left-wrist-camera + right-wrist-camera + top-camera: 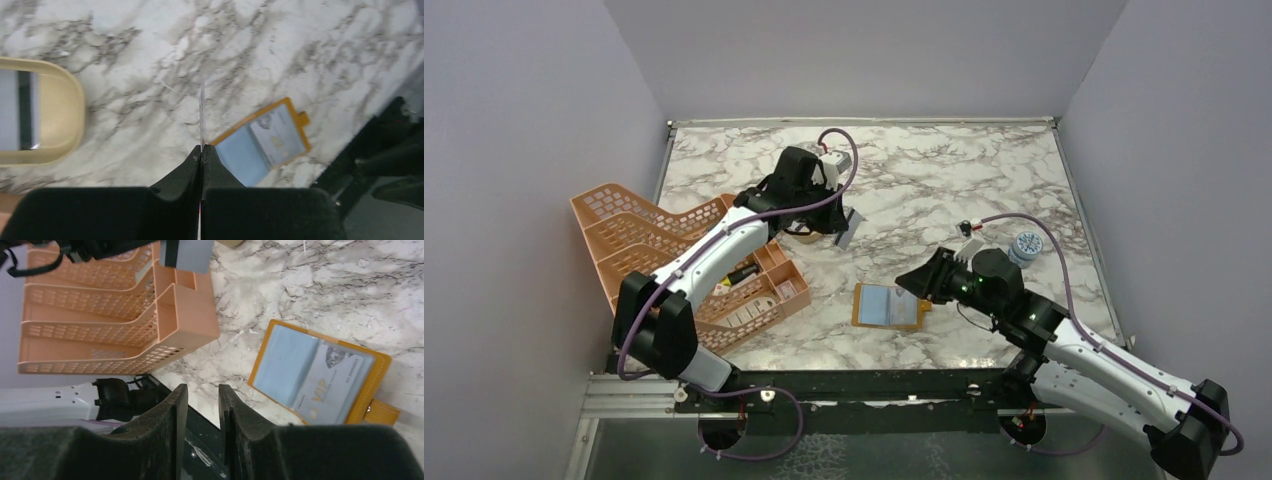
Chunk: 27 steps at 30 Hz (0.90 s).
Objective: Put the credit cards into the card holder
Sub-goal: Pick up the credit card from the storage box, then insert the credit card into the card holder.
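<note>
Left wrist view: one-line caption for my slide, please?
Left gripper pinches a card edge-on over the marble table, the open orange card holder lying flat beyond it.

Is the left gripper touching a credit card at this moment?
Touching. The left wrist view shows the left gripper shut on a credit card, which is seen edge-on and sticks out from between its fingertips.

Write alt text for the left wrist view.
The left gripper pinches a credit card edge-on above the marble table. The open card holder lies flat at right, a tan dish holding another card at left.
</note>
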Each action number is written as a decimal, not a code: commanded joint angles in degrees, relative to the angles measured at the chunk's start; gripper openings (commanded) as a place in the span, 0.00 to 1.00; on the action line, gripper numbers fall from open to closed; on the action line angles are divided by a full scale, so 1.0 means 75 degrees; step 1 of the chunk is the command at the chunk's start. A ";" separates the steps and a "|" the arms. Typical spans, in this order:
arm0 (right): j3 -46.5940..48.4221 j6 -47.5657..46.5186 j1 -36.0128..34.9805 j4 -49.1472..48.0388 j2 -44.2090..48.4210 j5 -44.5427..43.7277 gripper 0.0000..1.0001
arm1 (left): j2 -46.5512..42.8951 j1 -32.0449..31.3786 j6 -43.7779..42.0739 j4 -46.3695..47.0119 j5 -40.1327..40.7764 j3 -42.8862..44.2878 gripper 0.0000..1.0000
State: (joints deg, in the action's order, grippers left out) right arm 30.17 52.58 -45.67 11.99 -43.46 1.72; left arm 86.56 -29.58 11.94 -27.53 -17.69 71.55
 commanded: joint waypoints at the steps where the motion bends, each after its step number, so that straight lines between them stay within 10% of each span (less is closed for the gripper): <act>1: -0.0286 0.0849 -0.0010 -0.1102 0.0362 0.0234 0.29 | -0.0656 0.0007 0.1422 0.1321 -0.2744 -0.0781 0.00; 11: -0.0428 0.1419 -0.0016 -0.2123 0.0525 0.0253 0.40 | -0.1697 -0.0004 0.5225 0.5803 -0.5048 -0.3304 0.00; 27: -0.0574 0.1809 -0.0022 -0.2728 0.0205 0.0560 0.38 | -0.2245 -0.0241 0.6047 0.6437 -0.5162 -0.3844 0.00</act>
State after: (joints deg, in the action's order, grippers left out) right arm 27.29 65.14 -45.67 -4.25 -42.06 3.84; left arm 71.48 -30.50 54.68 16.86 -54.68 44.38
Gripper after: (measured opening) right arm 0.402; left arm 0.010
